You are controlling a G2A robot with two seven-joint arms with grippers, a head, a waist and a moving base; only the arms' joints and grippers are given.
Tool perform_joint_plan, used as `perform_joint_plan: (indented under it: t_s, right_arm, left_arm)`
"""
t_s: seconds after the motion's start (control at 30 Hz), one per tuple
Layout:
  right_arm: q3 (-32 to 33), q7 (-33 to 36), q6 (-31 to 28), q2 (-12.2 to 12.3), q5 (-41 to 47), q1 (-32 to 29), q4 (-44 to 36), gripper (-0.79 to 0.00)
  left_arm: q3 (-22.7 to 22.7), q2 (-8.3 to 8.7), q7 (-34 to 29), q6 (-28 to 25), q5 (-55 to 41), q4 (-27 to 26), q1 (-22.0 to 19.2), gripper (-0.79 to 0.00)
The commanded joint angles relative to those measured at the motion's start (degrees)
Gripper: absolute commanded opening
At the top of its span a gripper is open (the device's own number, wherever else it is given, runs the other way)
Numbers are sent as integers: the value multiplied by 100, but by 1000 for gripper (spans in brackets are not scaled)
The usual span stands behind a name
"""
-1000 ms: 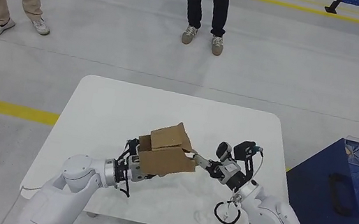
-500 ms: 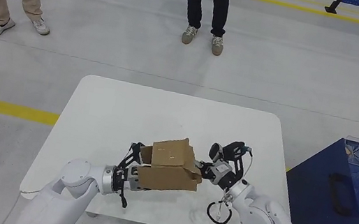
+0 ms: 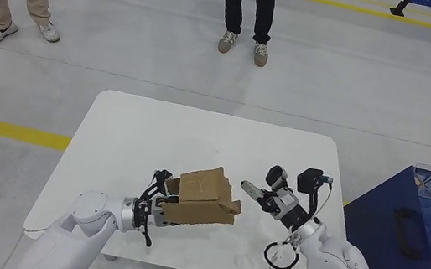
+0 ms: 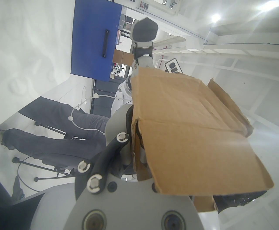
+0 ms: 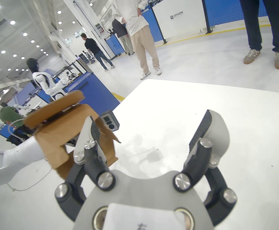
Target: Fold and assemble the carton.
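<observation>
— White table (image 3: 199, 132) underneath; where's the carton (image 3: 201, 196)?
— Held clear above the table's near half by the left gripper (image 3: 162, 201), which is clamped on the end nearest its own arm.
— Which way does it lie?
— The long axis runs across the robot's front, left to right. Its loose flaps (image 3: 229, 207) point at the right gripper (image 5: 150, 124), whose jaws are spread, holding nothing, just beside that end.
— Risk?
— I'd judge that a one-ended grip lets the cardboard twist or sag. A push arriving off-line could snag a flap edge and crush it rather than fold it.
</observation>
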Motion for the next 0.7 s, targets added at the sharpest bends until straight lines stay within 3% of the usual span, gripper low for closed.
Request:
perform_joint_plan:
  t_s: [0.0,0.3,0.67]
  right_arm:
    - [44,178,-62,16,23,-90,-140,0]
    - [-370,524,212,-19,-452,44,-71,0]
    - [-670,469,256,-68,-596,135,83,0]
  left_arm:
    - [9,5,116,-65,108,-47,23,-785]
    - [35,22,409,-230,340,-192,126,-785]
    - [27,51,545,-359,486,-337,256,-785]
